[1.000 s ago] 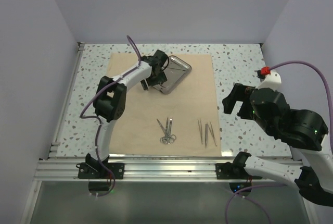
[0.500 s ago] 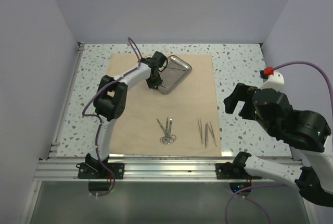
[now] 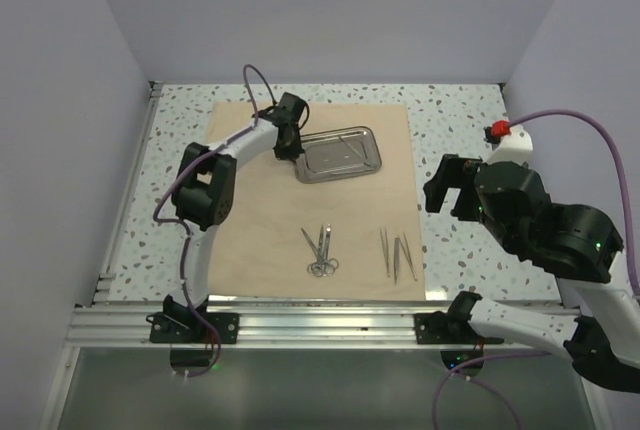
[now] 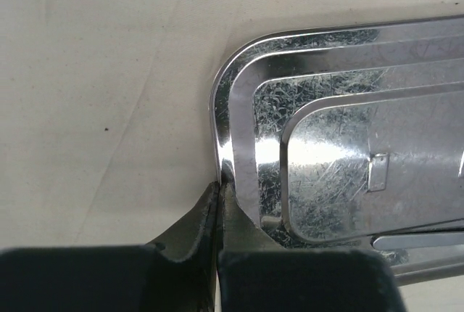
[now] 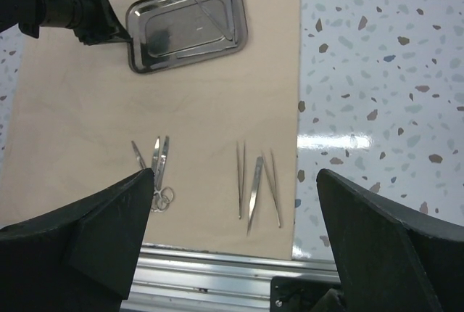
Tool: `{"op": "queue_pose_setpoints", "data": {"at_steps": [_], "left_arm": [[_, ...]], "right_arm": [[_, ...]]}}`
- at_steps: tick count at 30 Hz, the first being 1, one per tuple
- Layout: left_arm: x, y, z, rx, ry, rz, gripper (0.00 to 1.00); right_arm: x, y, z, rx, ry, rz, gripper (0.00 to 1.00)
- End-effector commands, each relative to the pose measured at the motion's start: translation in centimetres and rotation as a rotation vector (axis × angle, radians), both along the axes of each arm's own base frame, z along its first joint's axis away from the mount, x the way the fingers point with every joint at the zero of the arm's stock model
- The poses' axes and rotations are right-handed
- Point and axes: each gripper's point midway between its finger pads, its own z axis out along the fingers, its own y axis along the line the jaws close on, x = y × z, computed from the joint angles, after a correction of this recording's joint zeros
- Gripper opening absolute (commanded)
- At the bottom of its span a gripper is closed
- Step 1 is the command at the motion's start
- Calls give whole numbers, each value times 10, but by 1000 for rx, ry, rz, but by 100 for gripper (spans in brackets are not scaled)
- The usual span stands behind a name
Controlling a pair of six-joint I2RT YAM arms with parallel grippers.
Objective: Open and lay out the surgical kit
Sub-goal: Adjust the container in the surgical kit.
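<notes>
The tan wrap sheet [image 3: 260,220] [image 4: 109,72] [image 5: 87,109] lies flat and spread out on the table. On its far half the shiny steel tray [image 3: 340,153] [image 4: 341,152] [image 5: 187,23] lies flat. My left gripper [image 3: 293,152] [image 4: 220,185] [image 5: 125,36] is shut, its tips touching the rim at the tray's left edge. Small scissors [image 3: 322,255] [image 5: 159,174] and three tweezers [image 3: 398,254] [image 5: 255,185] lie on the sheet's near half. My right gripper [image 3: 452,190] [image 5: 235,174] hovers open and empty, high above the sheet's right edge.
The speckled tabletop [image 3: 460,120] [image 5: 377,72] surrounds the sheet. An aluminium rail [image 3: 320,322] [image 5: 217,268] runs along the near edge. Walls close in the left, back and right sides.
The left gripper went from open to shut and shifted to the tray's left edge. The tray swung from a diagonal lie to a level one. The right arm barely moved.
</notes>
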Motion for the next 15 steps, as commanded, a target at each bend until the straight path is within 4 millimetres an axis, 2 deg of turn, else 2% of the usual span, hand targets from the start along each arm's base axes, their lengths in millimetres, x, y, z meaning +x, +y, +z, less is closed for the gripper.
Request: {"op": "queue_pose_setpoints", "data": {"at_steps": [1,3,5,6,9,10,11,12,13,15], "left_arm": [[-17,42,-19,136,83,-109,0],[-17,48,-18,161,78,-127,0],[-16,53,-16,194,65,-161,0],[-14,56,-14,212,61,-167,0],[-10,61,-13,243,55,-196,0],[-11,62,-13,253,62,-199,0],[-10,62,-13,257,66,-198,0],[-11,65,-13,271,73,-190,0],[-13,67,-14,281,100,-176,28],[-15,71,-9,294,102,-162,52]], "right_arm": [[20,20,3,-29,-46,31,98],[30,35,-9,-75,-25,64,98],[41,52,-11,-78,-35,90,98],[49,65,-24,-120,-8,118,99],[70,96,-31,-139,-14,169,98],[82,112,-42,-159,6,177,98],[93,118,-49,-167,26,178,98],[102,126,-48,-165,28,189,98],[116,145,-66,-171,72,220,98],[141,153,-66,-140,78,209,99]]}}
